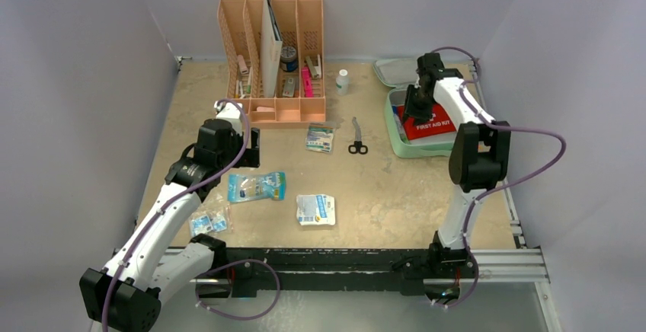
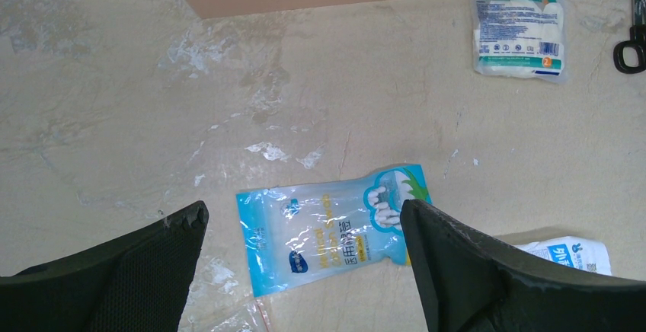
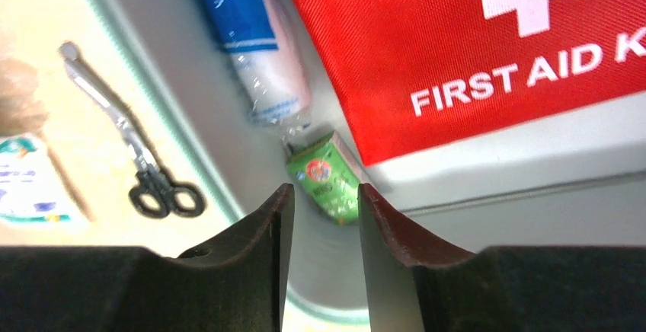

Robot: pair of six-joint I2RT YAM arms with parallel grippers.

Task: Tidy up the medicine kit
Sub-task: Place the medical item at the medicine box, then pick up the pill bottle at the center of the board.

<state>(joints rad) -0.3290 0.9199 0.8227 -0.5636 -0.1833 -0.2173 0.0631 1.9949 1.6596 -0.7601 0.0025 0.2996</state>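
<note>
- The medicine kit [image 1: 415, 151] is lying open at the far right of the table [image 1: 396, 210], with its mint-green lid folded back toward the wall.
- A red first aid pouch [image 3: 472, 50] is sitting inside the kit. A blue-and-white wrapped roll [image 3: 259, 43] and a small green packet [image 3: 327, 176] are lying beside it on the grey lining.
- The right gripper [image 3: 324, 191] is hanging over the kit's near left corner. Its fingers are standing only narrowly apart and are pinching nothing, with the green packet showing just beyond their tips.
- The left gripper [image 2: 303, 209] is hovering over the left side of the table, fingers spread wide and holding nothing. A clear, blue-edged packet of cotton [image 2: 335, 225] is lying on the table beneath the gap.
- Black-handled scissors [image 1: 357, 138] are lying on the table just left of the kit.
- A gauze packet [image 1: 321, 138], a white packet [image 1: 316, 209] and a small clear bag [image 1: 208, 221] are lying loose on the table.
- A peach slotted organizer [image 1: 274, 58] is standing at the back, with a small white bottle [image 1: 342, 81] to its right.
</note>
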